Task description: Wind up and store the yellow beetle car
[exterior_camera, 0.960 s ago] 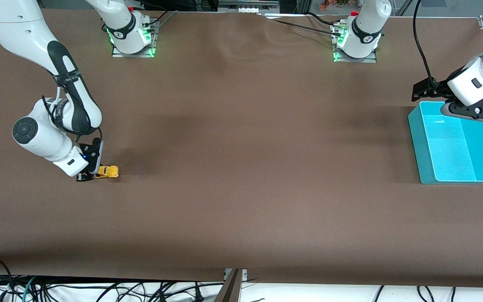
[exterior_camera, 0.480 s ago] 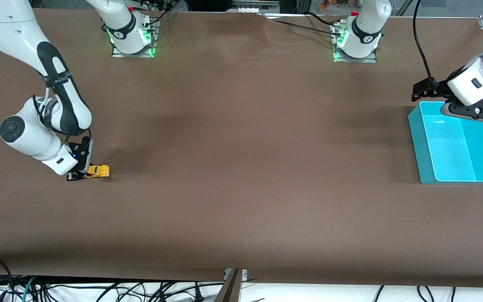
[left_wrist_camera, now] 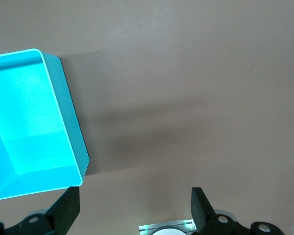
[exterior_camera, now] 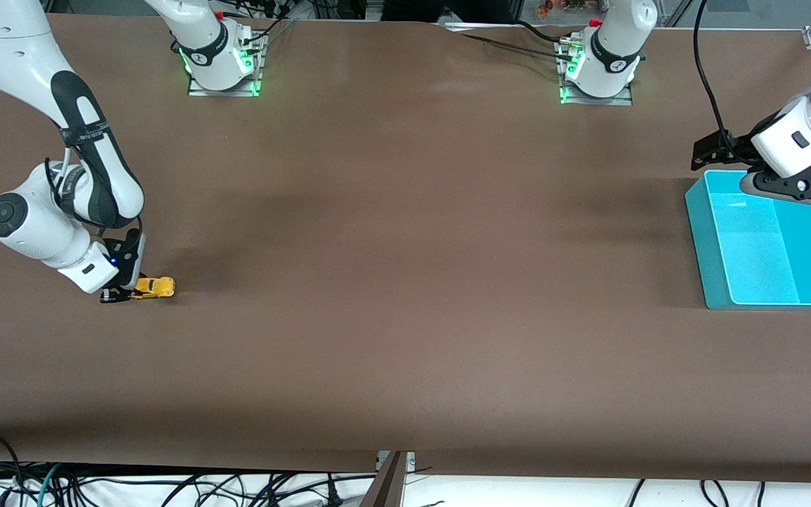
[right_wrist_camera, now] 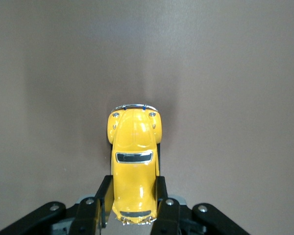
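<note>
The yellow beetle car (exterior_camera: 155, 286) (right_wrist_camera: 134, 161) rests low on the brown table at the right arm's end. My right gripper (exterior_camera: 129, 290) (right_wrist_camera: 134, 196) is shut on the car's rear half, one finger on each flank. The car's nose points toward the left arm's end of the table. My left gripper (exterior_camera: 793, 186) (left_wrist_camera: 135, 215) hangs open over the turquoise bin's (exterior_camera: 764, 243) (left_wrist_camera: 32, 127) edge that lies nearest the robots' bases, with nothing between its fingers. The bin holds nothing that I can see.
The two arm bases (exterior_camera: 221, 60) (exterior_camera: 597, 67) stand along the table's edge farthest from the front camera. Cables (exterior_camera: 166, 489) hang below the table's near edge. Bare brown tabletop (exterior_camera: 419, 267) spans the stretch between the car and the bin.
My right gripper has dragged the car along the table toward the right arm's end, away from the bin. The left arm has not moved.
</note>
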